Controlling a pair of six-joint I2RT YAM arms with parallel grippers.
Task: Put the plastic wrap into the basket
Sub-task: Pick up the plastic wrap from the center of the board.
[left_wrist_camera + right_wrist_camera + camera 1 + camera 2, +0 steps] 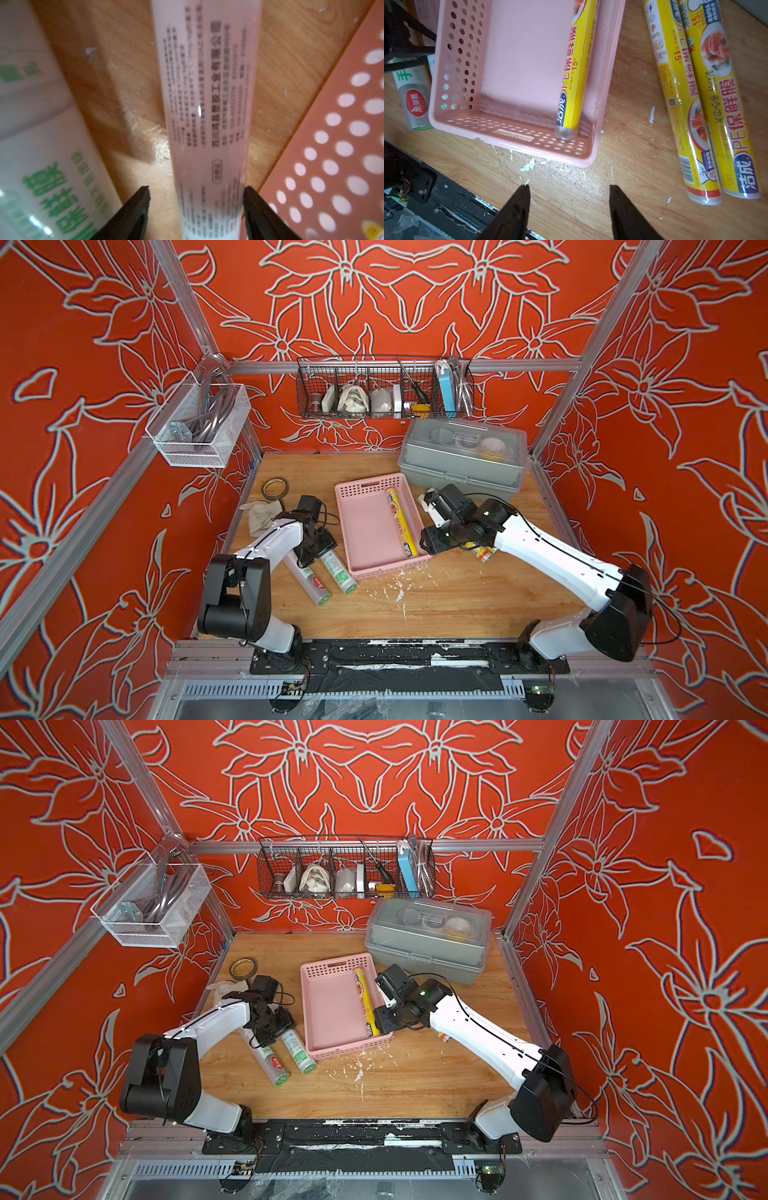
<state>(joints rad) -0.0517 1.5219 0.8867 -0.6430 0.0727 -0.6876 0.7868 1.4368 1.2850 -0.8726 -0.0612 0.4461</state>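
Observation:
The pink basket (370, 526) (332, 1011) (517, 62) sits mid-table. One yellow plastic wrap roll (399, 522) (365, 1002) (575, 72) lies along its right wall. Beside the basket on the right lie two more yellow rolls (681, 104) (724, 108), mostly under my right arm in both top views. Two white-silver rolls (338, 572) (309, 580) lie on the wood to the basket's left. My left gripper (316, 549) (196, 190) is open astride the roll nearer the basket (203, 104), with a gap at one finger. My right gripper (430, 545) (569, 187) hangs open and empty over bare wood by the basket's near right corner.
A brown tape ring (275, 488) and a crumpled cloth (262, 516) lie at the back left. A grey lidded box (461, 460) stands behind the basket on the right. A black wire rack (384, 387) and a white mesh bin (199, 427) hang on the frame. White flecks (395, 585) dot the wood.

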